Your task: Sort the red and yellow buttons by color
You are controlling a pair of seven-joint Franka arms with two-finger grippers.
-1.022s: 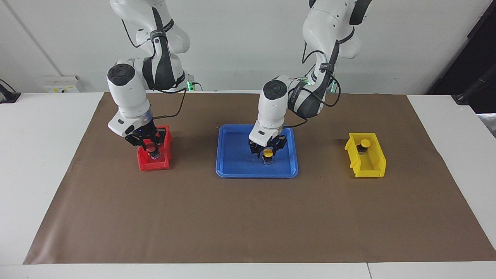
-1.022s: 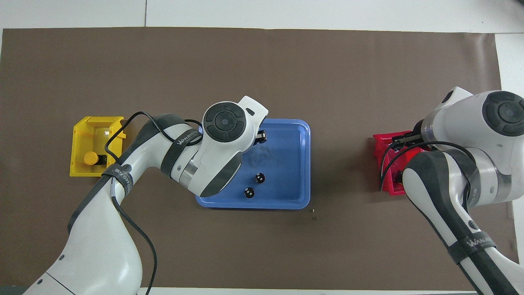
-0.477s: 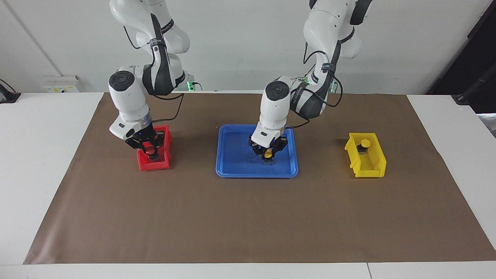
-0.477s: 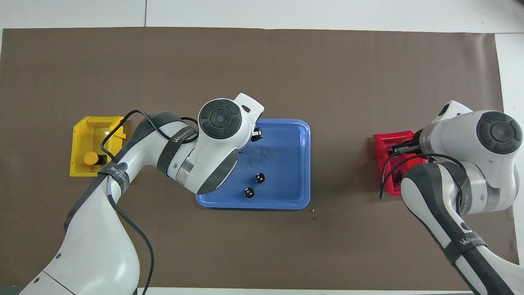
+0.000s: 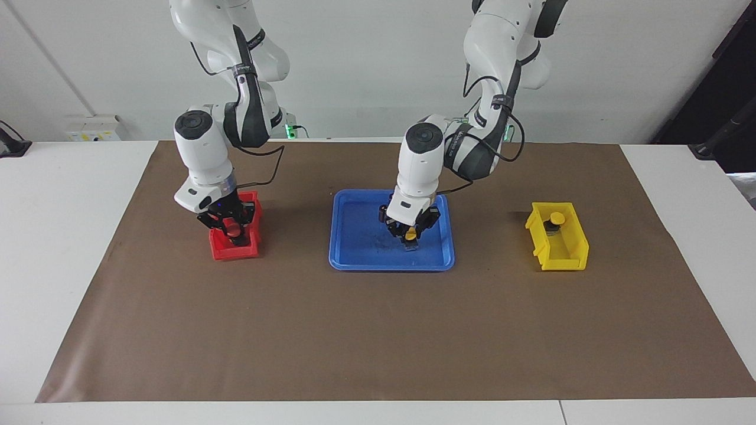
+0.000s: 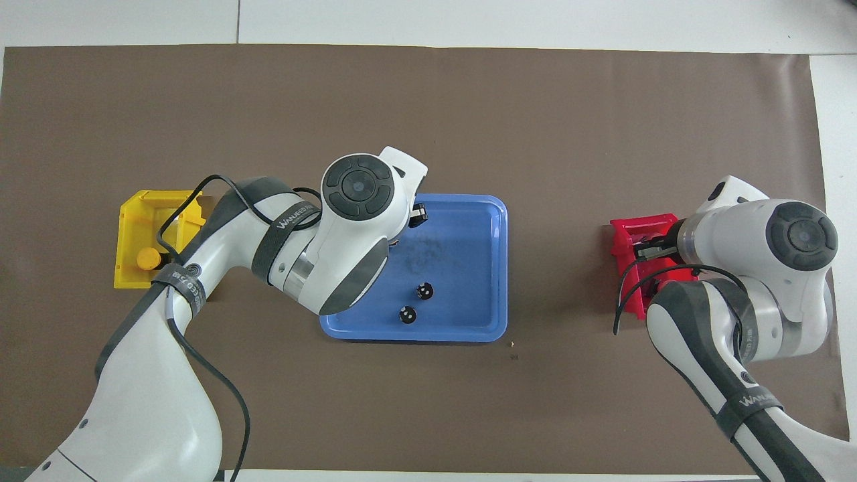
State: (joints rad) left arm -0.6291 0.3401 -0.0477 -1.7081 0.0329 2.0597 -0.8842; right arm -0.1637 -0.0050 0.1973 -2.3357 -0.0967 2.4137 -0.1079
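My left gripper (image 5: 409, 235) stands low in the blue tray (image 5: 360, 239), shut on a yellow button (image 5: 409, 235) whose cap shows between its fingers. In the overhead view the arm's wrist covers that button. My right gripper (image 5: 233, 228) reaches down into the red bin (image 5: 233, 252) with a red button (image 5: 231, 226) between its fingers. A second yellow button (image 5: 554, 219) (image 6: 147, 258) lies in the yellow bin (image 5: 561, 251) (image 6: 144, 224), at the bin's end nearer to the robots.
Two dark cylinders (image 6: 424, 290) (image 6: 406, 314) stand in the blue tray (image 6: 469, 227), at its edge nearer to the robots. The red bin (image 6: 628, 231) is at the right arm's end of the brown mat (image 5: 378, 330), the yellow bin at the left arm's end.
The left gripper's fingers have closed on the yellow button in the tray. The right gripper has sunk lower into the red bin with the red button.
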